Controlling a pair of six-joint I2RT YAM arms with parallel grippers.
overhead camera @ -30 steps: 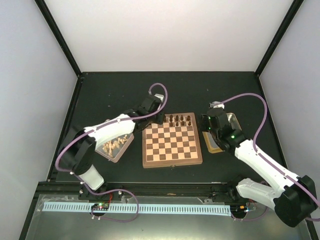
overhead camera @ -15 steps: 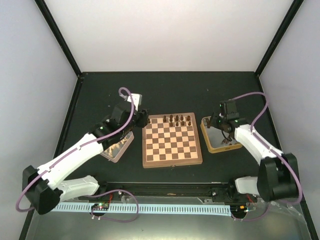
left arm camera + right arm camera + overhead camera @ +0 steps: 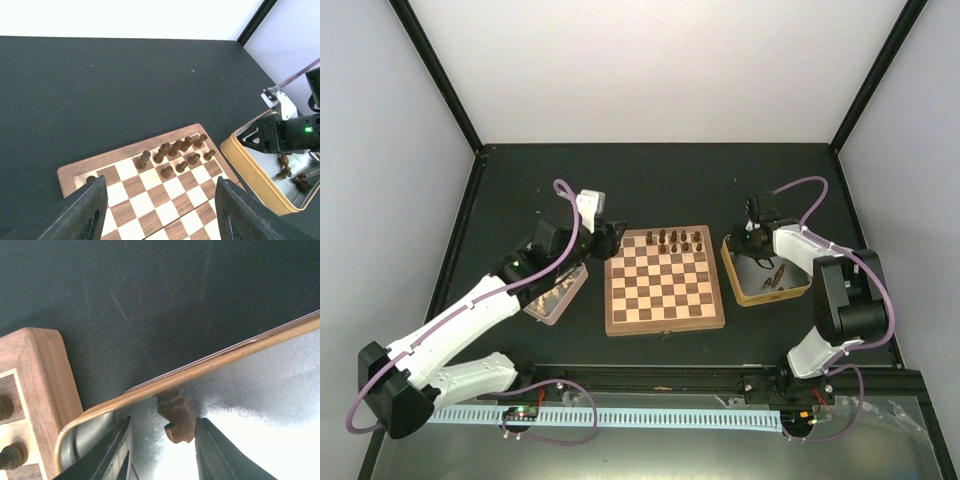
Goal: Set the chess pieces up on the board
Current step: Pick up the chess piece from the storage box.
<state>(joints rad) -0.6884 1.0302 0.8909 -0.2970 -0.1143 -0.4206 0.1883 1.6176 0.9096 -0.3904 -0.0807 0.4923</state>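
Dark tabletop (image 3: pixel 520 190) with the board (image 3: pixel 665 283) at centre, dark chess pieces (image 3: pixel 175 150) clustered along its far edge. The left claw (image 3: pixel 160 210) has drawn back to the board's left side, spread and empty. The right claw (image 3: pixel 162 450) has dropped into the right tray (image 3: pixel 230 355), jaws parted astride a lying piece (image 3: pixel 175 417). A fresh pickup looks under way, though the tray's rim crowds it.

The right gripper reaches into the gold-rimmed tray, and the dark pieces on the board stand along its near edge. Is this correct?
No: the dark pieces stand along the far edge of the board, as the top view shows. The right gripper does reach into the gold-rimmed tray.
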